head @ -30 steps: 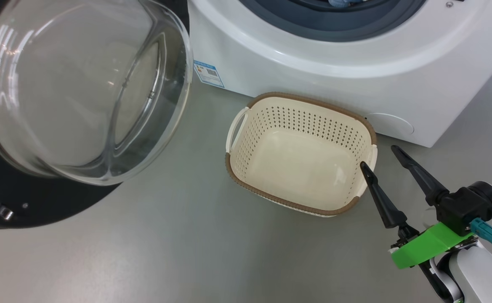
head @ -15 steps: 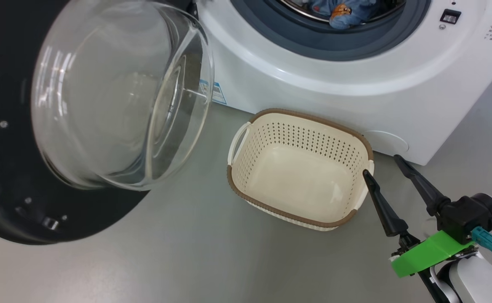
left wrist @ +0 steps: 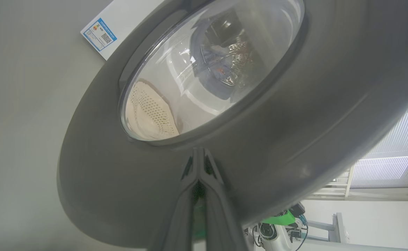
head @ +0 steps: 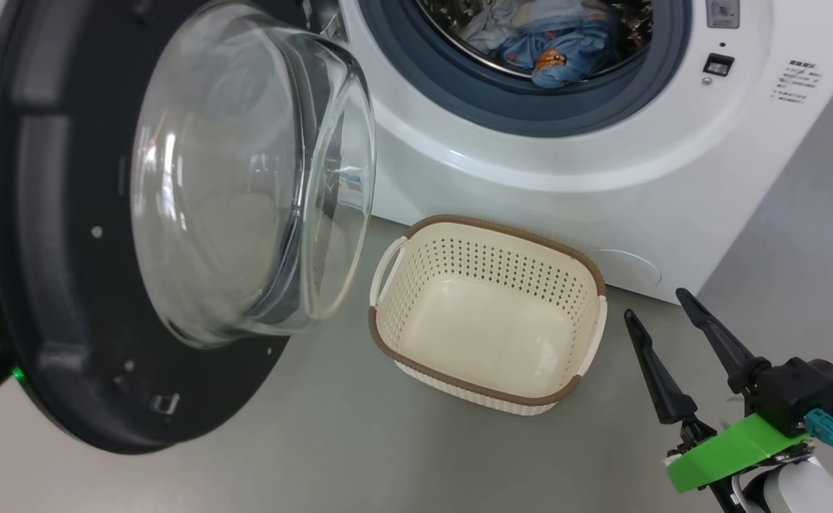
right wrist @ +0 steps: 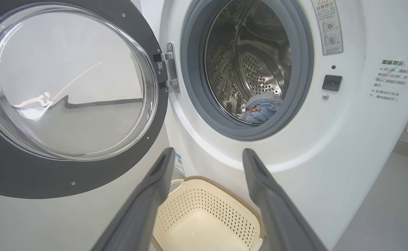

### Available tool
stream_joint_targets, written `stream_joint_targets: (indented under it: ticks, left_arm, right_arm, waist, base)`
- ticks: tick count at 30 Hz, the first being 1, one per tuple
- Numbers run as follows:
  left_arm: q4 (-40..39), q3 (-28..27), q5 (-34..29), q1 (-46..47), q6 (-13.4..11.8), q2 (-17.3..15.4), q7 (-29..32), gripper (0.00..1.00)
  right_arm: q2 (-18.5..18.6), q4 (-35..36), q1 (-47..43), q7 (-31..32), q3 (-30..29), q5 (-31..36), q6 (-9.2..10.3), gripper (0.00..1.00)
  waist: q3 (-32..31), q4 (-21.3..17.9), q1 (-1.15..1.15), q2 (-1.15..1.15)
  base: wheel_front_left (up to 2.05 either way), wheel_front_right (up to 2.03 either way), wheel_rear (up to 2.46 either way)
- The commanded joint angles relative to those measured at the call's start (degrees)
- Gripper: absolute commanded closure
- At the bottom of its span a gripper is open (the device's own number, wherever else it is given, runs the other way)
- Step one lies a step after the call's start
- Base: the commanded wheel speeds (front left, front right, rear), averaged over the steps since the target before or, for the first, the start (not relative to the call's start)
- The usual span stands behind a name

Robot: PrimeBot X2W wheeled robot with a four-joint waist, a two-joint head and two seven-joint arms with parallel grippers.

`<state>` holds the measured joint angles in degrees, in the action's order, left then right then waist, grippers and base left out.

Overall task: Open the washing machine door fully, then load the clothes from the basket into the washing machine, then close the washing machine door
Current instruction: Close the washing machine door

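One washing machine door (head: pixel 53 285), open. Clothes (head: pixel 551 43) bundled inside the one washing machine (head: pixel 530 164); count indeterminate. One basket (head: pixel 491 267) on floor (head: pixel 316 442) before it. Left pincer (left wrist: pixel 198 155) together at door; right pincer (head: pixel 655 305) apart.

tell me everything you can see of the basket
The basket is a small rectangular tub of cream plastic with rounded corners, rows of holes in its walls, a brown woven-look rim and a pale loop handle at each end. It is empty and stands upright on the grey floor, just before the washing machine, right of the open door. Nothing grips it.
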<state>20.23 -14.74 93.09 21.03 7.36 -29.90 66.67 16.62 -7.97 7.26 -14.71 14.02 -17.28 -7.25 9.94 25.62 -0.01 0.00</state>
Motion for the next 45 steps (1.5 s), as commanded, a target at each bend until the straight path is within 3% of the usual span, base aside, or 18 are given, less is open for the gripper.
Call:
stream_joint_targets:
  ticks: [1, 15, 45]
  left_arm:
    - [-2.5, -1.4, -0.2, 0.2, 0.1, -2.3, 1.1, 1.0]
    - [-14.3, 1.9, -0.5, -3.0, 0.1, 1.5, 3.6, 1.0]
    - [-19.5, 7.5, -3.9, 2.9, 0.1, 8.7, 0.5, 1.0]
  right_arm:
    - [0.3, 1.6, -0.7, -0.3, 0.6, -0.3, -0.24, 0.0]
    - [-1.7, 2.4, -2.8, -0.3, -1.9, 0.0, -0.24, 0.0]
    - [-5.2, 3.4, -2.1, -0.3, -4.4, 0.7, -0.24, 0.0]
  waist:
    - [-0.6, -0.6, 0.01, 0.0]
    - [-1.9, -5.3, 0.01, 0.0]
    - [0.1, -20.1, 0.01, 0.0]
  base:
    - [0.0, 0.0, 0.0]
    - [0.0, 0.0, 0.0]
    - [0.0, 0.0, 0.0]
